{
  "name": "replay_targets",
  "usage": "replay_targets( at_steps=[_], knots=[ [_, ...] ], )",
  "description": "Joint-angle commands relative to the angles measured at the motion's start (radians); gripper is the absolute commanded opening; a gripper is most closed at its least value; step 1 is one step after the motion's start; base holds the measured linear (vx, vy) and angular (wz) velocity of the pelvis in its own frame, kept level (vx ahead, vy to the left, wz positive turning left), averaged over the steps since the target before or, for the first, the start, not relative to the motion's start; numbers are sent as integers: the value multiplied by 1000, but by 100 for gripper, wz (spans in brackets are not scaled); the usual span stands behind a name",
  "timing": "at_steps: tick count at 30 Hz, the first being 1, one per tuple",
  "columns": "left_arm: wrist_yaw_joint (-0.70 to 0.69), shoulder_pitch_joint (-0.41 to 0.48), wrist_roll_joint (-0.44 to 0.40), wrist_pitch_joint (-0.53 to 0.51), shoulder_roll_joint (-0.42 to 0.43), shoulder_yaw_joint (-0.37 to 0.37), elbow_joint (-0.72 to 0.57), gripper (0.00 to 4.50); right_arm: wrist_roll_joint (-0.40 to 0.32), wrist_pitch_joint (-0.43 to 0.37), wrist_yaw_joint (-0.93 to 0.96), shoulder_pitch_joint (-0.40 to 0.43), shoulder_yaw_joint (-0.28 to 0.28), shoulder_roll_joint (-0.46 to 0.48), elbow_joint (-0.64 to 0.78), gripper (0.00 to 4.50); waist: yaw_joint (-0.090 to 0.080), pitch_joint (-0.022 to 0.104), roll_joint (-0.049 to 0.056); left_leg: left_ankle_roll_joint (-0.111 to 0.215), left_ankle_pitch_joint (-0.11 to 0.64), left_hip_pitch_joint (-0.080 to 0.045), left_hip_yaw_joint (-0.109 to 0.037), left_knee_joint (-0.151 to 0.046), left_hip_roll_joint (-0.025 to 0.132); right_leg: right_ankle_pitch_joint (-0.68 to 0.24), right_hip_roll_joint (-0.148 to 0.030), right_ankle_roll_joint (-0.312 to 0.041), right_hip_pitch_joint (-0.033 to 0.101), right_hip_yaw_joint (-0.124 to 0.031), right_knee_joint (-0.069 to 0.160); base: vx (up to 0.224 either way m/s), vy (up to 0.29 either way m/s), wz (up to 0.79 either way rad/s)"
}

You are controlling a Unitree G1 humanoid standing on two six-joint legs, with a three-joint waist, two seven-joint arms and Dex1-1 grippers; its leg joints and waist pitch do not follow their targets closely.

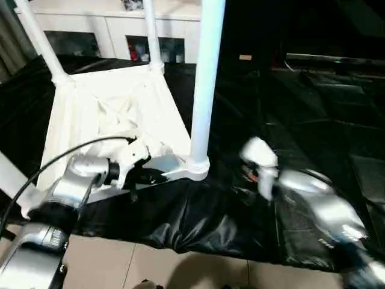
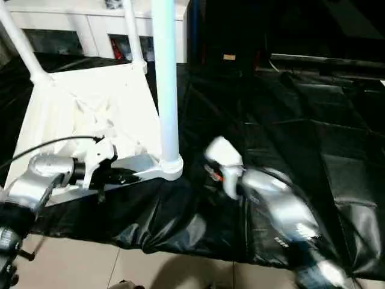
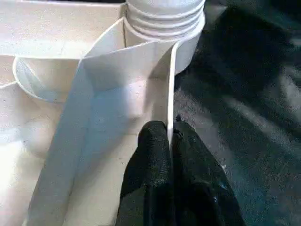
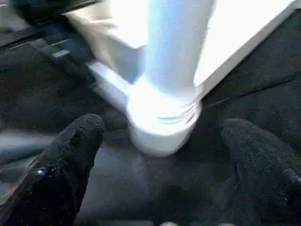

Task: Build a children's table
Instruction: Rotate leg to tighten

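Observation:
The white tabletop [image 1: 114, 114] lies upside down on a black sheet, ribbed underside up. A long white leg [image 1: 204, 78] stands in the near right corner socket [image 1: 197, 167]. Two more legs [image 1: 42, 42] [image 1: 151, 33] rise from the far corners. My left gripper [image 3: 170, 136] is shut on the thin rim wall [image 3: 170, 84] just beside that socket, one black finger on each side. My right gripper [image 4: 164, 129] is open, its fingers [image 4: 75, 146] spread either side of the socket base [image 4: 162, 127] without touching it. In the left eye view my right wrist [image 1: 260, 155] is blurred.
The black sheet [image 1: 289, 120] covers the floor around the tabletop, wrinkled at its front edge. Bare tile floor [image 1: 150, 265] lies in front. A white glass-door cabinet [image 1: 108, 33] stands behind. A black cable [image 1: 54, 159] loops from my left forearm.

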State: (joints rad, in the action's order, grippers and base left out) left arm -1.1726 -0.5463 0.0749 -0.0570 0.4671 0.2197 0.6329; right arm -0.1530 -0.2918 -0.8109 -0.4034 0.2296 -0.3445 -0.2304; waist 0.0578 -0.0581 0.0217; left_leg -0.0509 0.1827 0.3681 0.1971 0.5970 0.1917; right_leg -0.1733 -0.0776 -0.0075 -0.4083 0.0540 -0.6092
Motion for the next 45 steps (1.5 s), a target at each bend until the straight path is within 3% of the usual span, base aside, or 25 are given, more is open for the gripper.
replay_targets(
  at_steps=[1, 2, 6, 7, 8, 9, 10, 13, 18, 33, 45],
  knots=[
    [2, 16, 73, -7, -44, -13, -57, 2, 34, 48, 15, -43, 21, 15, -63, 450, 6, 72, 2, -9, 229, -18, -18, -69, 38, -177, -65, -259, 44, -44, 65, 0, 0, 0],
    [3, 17, 72, -8, -46, -12, -58, 2, 38, 54, 14, -47, 23, 16, -69, 450, 6, 71, -3, -4, 228, -19, -16, -70, 38, -172, -62, -257, 44, -45, 66, 0, 0, 0],
    [15, 29, 64, -12, -59, -11, -64, 2, 61, 108, 9, -86, 38, 37, -138, 450, 14, 67, -3, -7, 244, -16, -18, -73, 37, -225, -64, -229, 47, -44, 68, 0, 0, 0],
    [26, 32, 66, -18, -66, -17, -68, 2, 59, 116, 8, -95, 40, 43, -154, 450, 14, 67, -12, -5, 242, -16, -18, -74, 37, -230, -63, -221, 47, -45, 70, 0, 0, 0],
    [32, 36, 67, -24, -71, -20, -75, 2, 61, 125, 2, -101, 45, 45, -167, 450, 15, 69, -9, -4, 236, -15, -18, -73, 37, -227, -64, -220, 49, -45, 67, 0, 0, 0],
    [38, 45, 64, -35, -73, -22, -92, 2, 68, 141, -5, -108, 50, 48, -188, 450, 14, 69, -17, 0, 230, -14, -18, -72, 39, -230, -67, -220, 49, -45, 67, 0, 0, 0],
    [43, 52, 62, -43, -75, -23, -105, 2, 73, 153, -10, -113, 53, 51, -203, 450, 14, 67, -12, 4, 223, -13, -18, -72, 38, -236, -65, -220, 47, -45, 68, 0, 0, 0],
    [45, 66, 49, -57, -67, -18, -128, 2, 83, 180, -22, -122, 58, 53, -236, 450, 11, 68, -13, 7, 218, -12, -18, -72, 39, -236, -66, -218, 47, -45, 67, 0, 0, 0],
    [38, 88, 34, -56, -47, -10, -149, 0, 72, 210, -39, -133, 43, 67, -286, 401, 6, 68, -13, 22, 207, -10, -17, -70, 36, -226, -63, -222, 48, -44, 66, 0, 0, 0],
    [34, 110, 33, -74, -26, -14, -183, 0, 51, 261, -69, -165, 10, 92, -347, 264, 4, 69, -7, 21, 218, -13, -17, -71, 37, -206, -61, -236, 48, -43, 64, 0, 0, 0],
    [34, 113, 31, -84, -17, -17, -192, 0, 69, 278, -87, -161, 17, 103, -372, 208, 2, 69, -6, 19, 228, -13, -17, -72, 37, -215, -61, -237, 47, -44, 65, 0, 0, 0]
  ],
)
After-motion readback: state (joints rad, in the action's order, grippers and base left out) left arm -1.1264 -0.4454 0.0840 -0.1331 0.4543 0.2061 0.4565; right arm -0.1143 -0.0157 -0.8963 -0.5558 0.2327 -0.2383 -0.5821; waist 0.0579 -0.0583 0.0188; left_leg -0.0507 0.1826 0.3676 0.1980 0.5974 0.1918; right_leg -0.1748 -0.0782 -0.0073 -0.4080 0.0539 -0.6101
